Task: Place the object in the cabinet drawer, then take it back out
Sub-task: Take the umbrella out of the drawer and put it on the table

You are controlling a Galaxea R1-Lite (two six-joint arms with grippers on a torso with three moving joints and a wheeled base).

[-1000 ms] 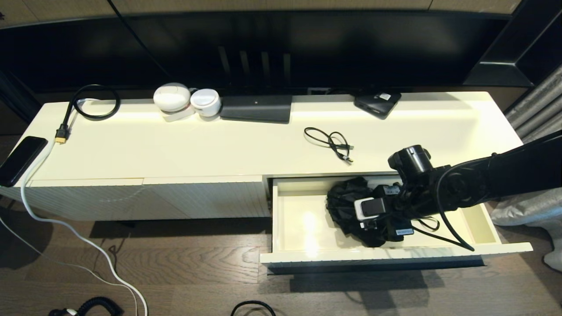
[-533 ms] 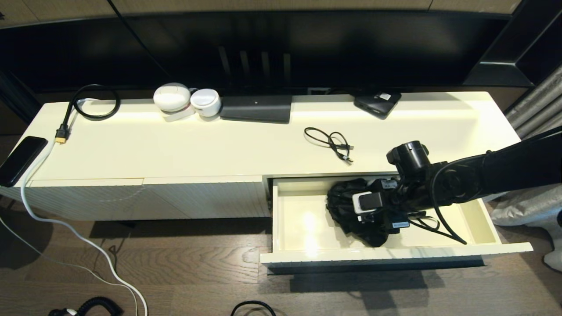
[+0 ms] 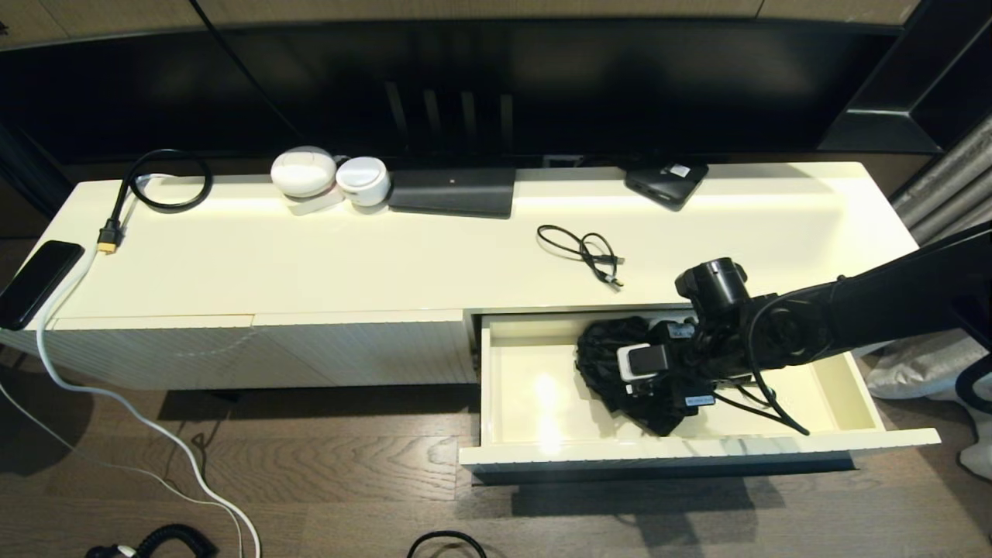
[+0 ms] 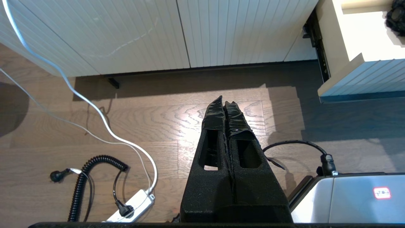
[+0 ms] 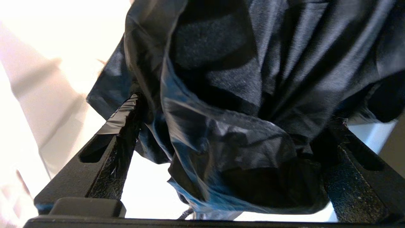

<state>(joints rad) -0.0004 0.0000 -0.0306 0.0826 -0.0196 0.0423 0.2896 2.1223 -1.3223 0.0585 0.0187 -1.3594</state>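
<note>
The cabinet drawer (image 3: 527, 403) stands pulled out at the right of the cream cabinet; its ribbed front (image 4: 357, 79) also shows in the left wrist view. A crumpled black cloth (image 3: 604, 356) lies inside it, towards the back. My right gripper (image 5: 229, 112) reaches into the drawer from the right, open, with one finger (image 5: 120, 126) on each side of the black cloth (image 5: 240, 104), which fills the gap between them. In the head view the wrist camera (image 3: 645, 362) hides the fingers. My left gripper (image 4: 225, 103) hangs shut over the wooden floor, holding nothing.
On the cabinet top lie a thin black cable (image 3: 585, 252), two white round cases (image 3: 304, 172), a black flat box (image 3: 453, 191), a black device (image 3: 666, 182) and a phone (image 3: 35, 283). White cable (image 3: 155, 442) and a power strip (image 4: 133, 202) lie on the floor.
My right arm has moved a little towards the back of the drawer and to the left, further over the black cloth. The cloth and drawer stay put.
</note>
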